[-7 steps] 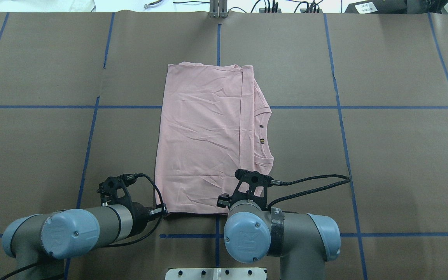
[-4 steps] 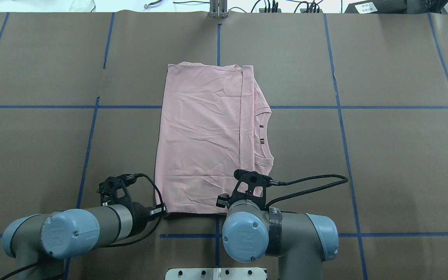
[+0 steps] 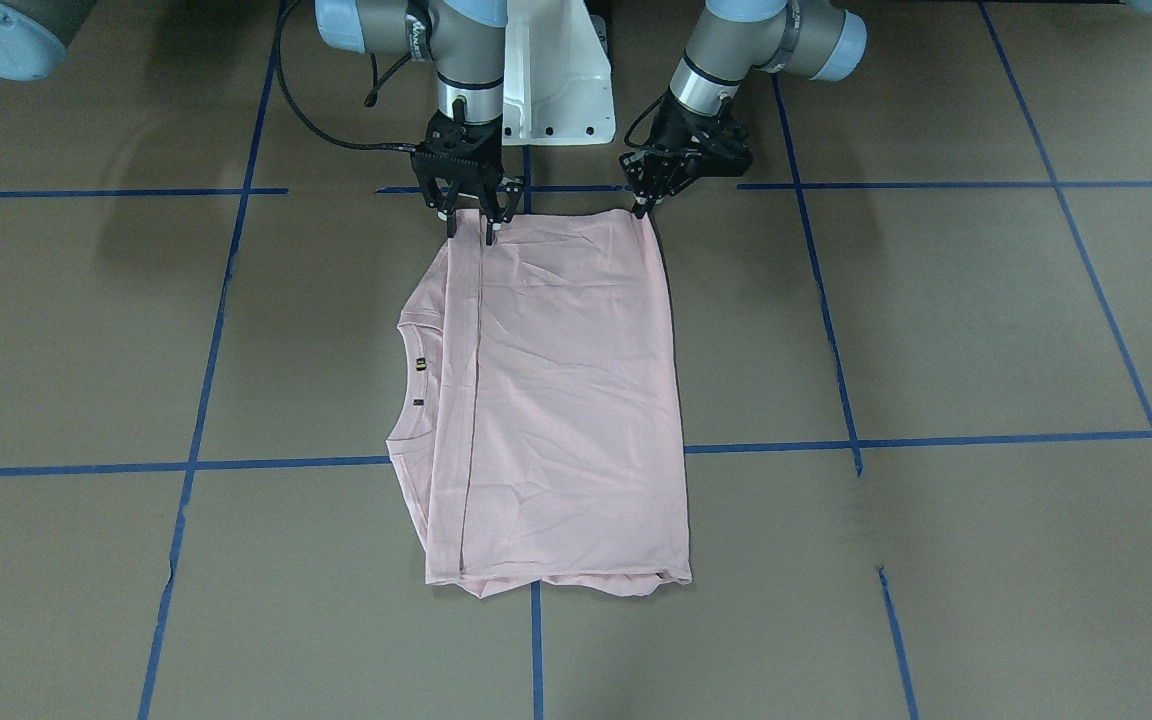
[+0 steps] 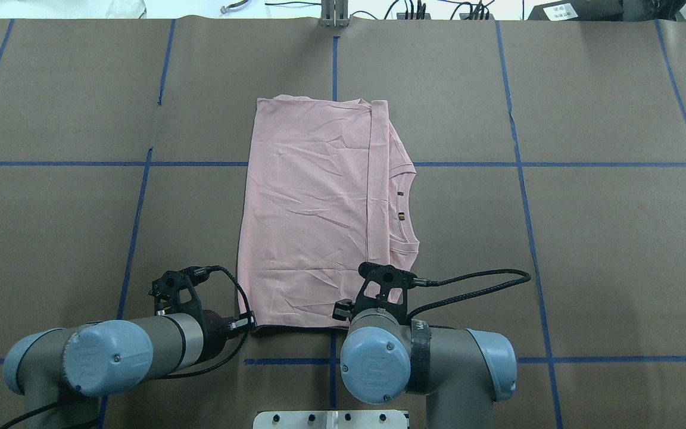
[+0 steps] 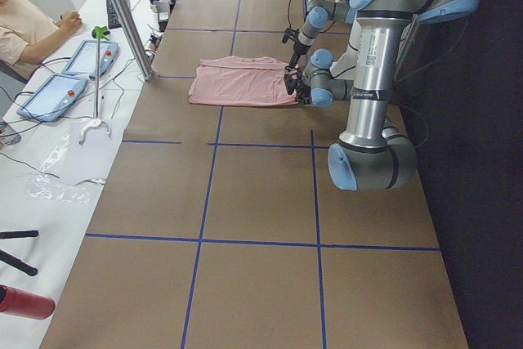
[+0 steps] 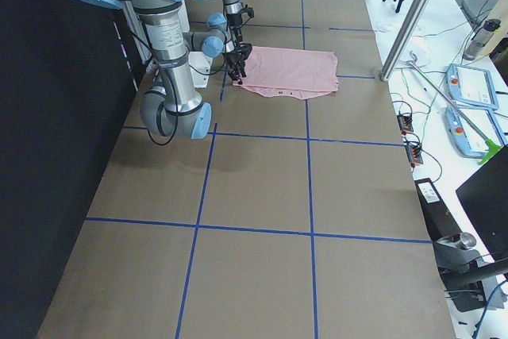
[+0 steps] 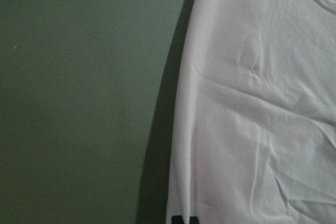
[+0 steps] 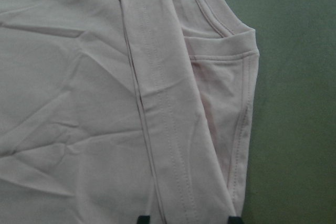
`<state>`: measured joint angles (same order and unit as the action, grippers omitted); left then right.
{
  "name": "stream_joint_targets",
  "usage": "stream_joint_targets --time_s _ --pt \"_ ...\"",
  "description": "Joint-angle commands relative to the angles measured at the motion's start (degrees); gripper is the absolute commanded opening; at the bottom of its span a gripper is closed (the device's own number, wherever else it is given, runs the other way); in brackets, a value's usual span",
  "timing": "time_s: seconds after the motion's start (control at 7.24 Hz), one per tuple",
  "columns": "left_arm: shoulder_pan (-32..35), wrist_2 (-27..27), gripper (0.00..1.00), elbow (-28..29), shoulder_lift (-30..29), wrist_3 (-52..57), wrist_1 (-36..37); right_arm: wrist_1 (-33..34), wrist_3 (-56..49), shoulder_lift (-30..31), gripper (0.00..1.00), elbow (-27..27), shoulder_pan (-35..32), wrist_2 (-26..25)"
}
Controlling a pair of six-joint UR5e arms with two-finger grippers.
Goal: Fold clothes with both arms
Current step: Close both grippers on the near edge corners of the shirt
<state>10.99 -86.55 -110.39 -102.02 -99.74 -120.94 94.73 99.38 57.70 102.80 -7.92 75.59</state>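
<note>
The pale pink T-shirt (image 4: 319, 208) lies flat and folded into a tall rectangle at mid-table, collar and small dark tag (image 4: 401, 215) along its right side. At the shirt's near left corner my left gripper (image 3: 644, 208) stands with its fingertips (image 7: 178, 219) pressed together on the fabric edge. My right gripper (image 3: 471, 228) is open over the near edge by the folded-in seam (image 8: 142, 129). Its two tips stand wide apart above the cloth (image 8: 79, 103) with nothing pinched. No print or lettering shows on the upturned side.
Brown paper with blue tape lines (image 4: 521, 164) covers the table. The white pedestal base (image 3: 556, 90) stands between the arms. A metal post (image 5: 122, 14), tablets (image 5: 49, 91) and a seated person (image 5: 24, 26) are beyond the far edge. The right arm's cable (image 4: 474, 280) loops over the table.
The right arm's wrist has moved slightly down, and its cable loop moved with it. The left arm and the shirt have not moved.
</note>
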Motion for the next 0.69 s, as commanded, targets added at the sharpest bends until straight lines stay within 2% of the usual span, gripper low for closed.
stream_joint_targets --time_s 0.0,0.28,0.55 --pt "0.00 -0.02 0.00 0.00 -0.02 -0.02 0.00 0.02 -0.07 -0.04 0.46 -0.41 0.01 0.00" --pt "0.00 -0.02 0.00 0.00 -0.02 0.07 0.00 0.28 0.02 -0.22 0.00 -0.41 0.01 0.09" --pt "0.00 -0.02 0.00 0.00 -0.02 0.07 0.00 0.54 -0.07 -0.13 0.00 -0.32 0.09 0.09"
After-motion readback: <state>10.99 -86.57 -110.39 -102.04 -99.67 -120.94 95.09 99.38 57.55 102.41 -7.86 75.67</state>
